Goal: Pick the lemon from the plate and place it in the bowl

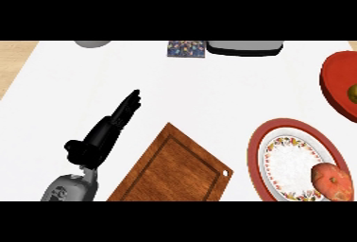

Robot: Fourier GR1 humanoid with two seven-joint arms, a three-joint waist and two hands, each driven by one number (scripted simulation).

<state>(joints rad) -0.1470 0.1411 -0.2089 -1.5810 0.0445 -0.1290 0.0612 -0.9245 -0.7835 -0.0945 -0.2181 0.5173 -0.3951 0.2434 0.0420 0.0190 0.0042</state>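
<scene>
Judging by looks, the orange-red fruit [333, 181] at the plate's [259, 156] 4 o'clock seems light, firm, roll-prone, best cupped around its middle; left hand [105, 134] rests with fingers straight, released.

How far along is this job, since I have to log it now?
Done: possibly the placing; a yellowish thing sits in the bowl, cut off by the view's edge. In hand: nothing; the left robot hand is open, away from both. Left: unsure; the plate holds only an orange-red fruit, no lemon.
</scene>
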